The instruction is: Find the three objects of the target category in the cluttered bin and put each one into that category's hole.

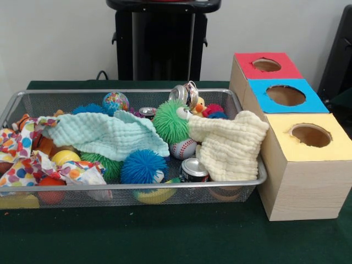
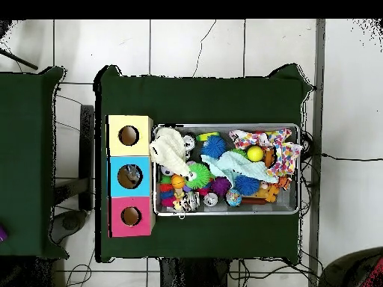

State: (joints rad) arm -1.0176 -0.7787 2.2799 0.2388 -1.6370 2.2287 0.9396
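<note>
A wire mesh bin [image 1: 137,187] [image 2: 224,125] holds a heap of toys and cloths. On top lie a mint cloth [image 1: 104,135] [image 2: 239,168], a cream cloth [image 1: 231,144] [image 2: 168,146] and a dotted cloth [image 1: 25,159] [image 2: 273,146]. Between them show a green spiky ball [image 1: 170,121] [image 2: 198,174], a blue spiky ball [image 1: 143,166], a baseball [image 1: 183,148] and drink cans [image 1: 193,169] [image 1: 183,94]. Beside the bin stand a red box [image 1: 250,69] [image 2: 116,205], a blue box [image 1: 308,102] [image 2: 116,166] and a yellow box [image 1: 335,146] [image 2: 116,123], each with a round hole. No gripper shows in either view.
The bin and boxes rest on a dark green tablecloth [image 1: 165,236] [image 2: 209,97]. A globe-patterned ball [image 1: 115,102] and a yellow ball [image 1: 65,157] [image 2: 256,154] lie among the clutter. Something small shows inside the blue box's hole [image 2: 131,177].
</note>
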